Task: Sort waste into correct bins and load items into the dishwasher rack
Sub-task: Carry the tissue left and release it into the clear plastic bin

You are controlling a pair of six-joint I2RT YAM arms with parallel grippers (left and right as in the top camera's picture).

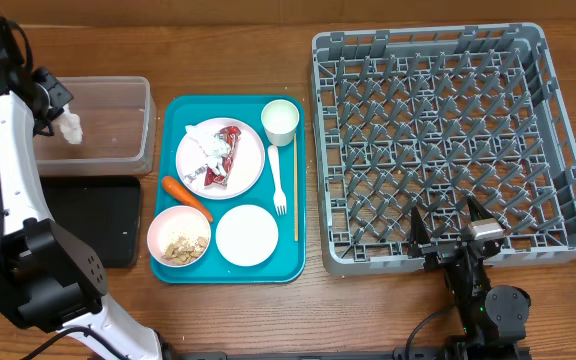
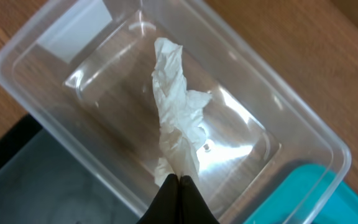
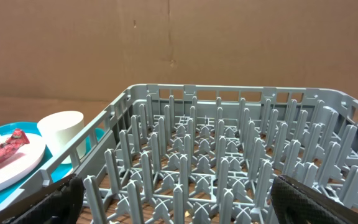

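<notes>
Left tool pinches napkin over clear tub (wrapper print unreadable).

Left gripper is pinched shut, arm extended forward; right gripper is spread wide.

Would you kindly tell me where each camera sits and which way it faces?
Overhead: above the table, looking straight down on clear tub, teal tray, rack; left arm and right arm show.
Left wrist: above the clear tub, looking down; shut left end effector pinches napkin.
Right wrist: low at the rack's near edge, looking across; open right end effector shows.
Shared: overhead and right wrist both show rack and cup.
</notes>
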